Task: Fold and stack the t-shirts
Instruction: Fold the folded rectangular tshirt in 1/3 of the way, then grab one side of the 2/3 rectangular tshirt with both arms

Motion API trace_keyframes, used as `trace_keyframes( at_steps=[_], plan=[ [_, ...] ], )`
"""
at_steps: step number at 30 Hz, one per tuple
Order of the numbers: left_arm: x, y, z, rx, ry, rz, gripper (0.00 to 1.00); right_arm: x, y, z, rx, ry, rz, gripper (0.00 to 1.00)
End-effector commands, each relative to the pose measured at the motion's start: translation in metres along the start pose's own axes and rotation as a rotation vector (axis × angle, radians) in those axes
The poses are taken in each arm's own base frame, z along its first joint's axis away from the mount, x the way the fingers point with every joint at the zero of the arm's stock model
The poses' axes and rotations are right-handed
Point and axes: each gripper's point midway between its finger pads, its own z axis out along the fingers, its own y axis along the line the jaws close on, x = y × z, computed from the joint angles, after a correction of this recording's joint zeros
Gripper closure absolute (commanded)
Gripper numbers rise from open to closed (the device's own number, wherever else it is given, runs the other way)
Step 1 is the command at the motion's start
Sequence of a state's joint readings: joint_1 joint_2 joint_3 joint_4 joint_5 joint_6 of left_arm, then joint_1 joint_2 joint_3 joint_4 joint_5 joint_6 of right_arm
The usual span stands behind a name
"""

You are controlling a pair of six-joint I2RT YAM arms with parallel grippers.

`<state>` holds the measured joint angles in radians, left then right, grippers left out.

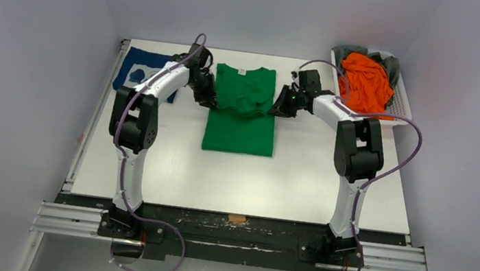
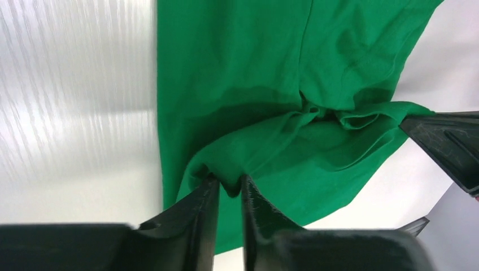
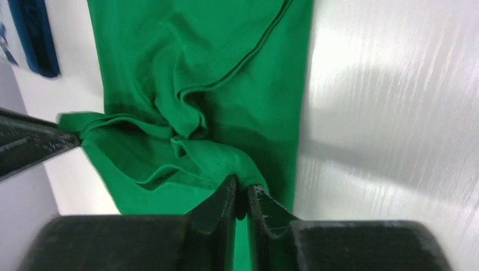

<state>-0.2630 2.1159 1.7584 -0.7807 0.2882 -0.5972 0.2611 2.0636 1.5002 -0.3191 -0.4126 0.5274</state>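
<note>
White tabletop [image 1: 300, 184]: left gripper [image 2: 229, 183] and right gripper [image 3: 242, 189] clamp side edges of the limp, lightweight green t-shirt [image 1: 239, 132], cloth bunching between them.

Navy shirt [image 1: 130, 61] partly hidden behind left arm [image 1: 160, 88], its white print unreadable, grey shirt [image 1: 391, 64] mostly under orange shirt [image 1: 366, 82]

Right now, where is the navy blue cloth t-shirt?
Top view: the navy blue cloth t-shirt lies at the far left corner of the table, left of the bright green t-shirt.

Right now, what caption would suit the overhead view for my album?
Left gripper and right gripper pinch the green t-shirt mid-fold on the white table.
</note>
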Motion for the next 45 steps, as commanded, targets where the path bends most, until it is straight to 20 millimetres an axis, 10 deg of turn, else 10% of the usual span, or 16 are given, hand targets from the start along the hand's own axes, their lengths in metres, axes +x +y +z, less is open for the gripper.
trace_keyframes(
  at_steps=[1,8,14,22,45],
  plan=[
    [-0.023,-0.004,-0.003,0.037,-0.006,0.026,0.75,-0.043,0.012,-0.006,-0.038,-0.086,-0.036,0.74],
    [-0.029,-0.009,-0.031,0.065,-0.044,0.039,0.31,-0.043,0.016,-0.024,-0.044,-0.09,-0.098,0.57],
    [0.024,0.007,-0.043,0.087,0.003,0.009,0.3,0.005,-0.014,-0.046,0.056,-0.047,-0.104,0.55],
    [0.099,0.044,-0.038,0.066,0.057,-0.114,0.33,0.08,-0.03,-0.059,0.058,0.059,-0.058,0.56],
    [0.138,0.06,0.009,-0.04,0.18,-0.142,0.73,0.153,-0.046,-0.033,0.095,0.223,-0.059,0.65]
  ],
)
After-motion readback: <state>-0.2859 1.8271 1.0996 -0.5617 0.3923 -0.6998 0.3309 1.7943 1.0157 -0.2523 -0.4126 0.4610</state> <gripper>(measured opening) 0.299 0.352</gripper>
